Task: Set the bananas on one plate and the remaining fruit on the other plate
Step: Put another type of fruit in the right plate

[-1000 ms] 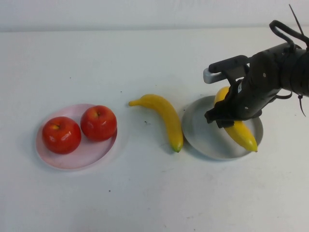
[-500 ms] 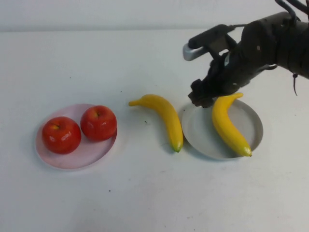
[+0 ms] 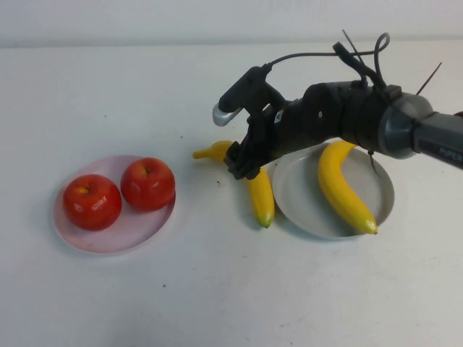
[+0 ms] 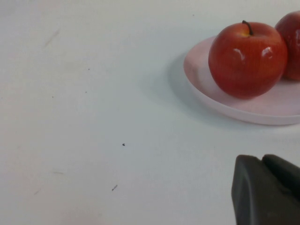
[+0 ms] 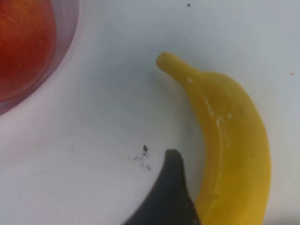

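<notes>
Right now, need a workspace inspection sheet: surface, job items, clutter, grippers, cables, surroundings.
Surface: white table, a few dark specks.
Job items: two apples on the pink plate; one banana on the grey plate; other banana on the table beside that plate.
Clutter: nothing seen.
Grippers: right gripper over the loose banana, one finger beside it; left gripper low near the pink plate, only its tip shows.
Cables: black wires looped on the right arm.
Surroundings: pale wall.
</notes>
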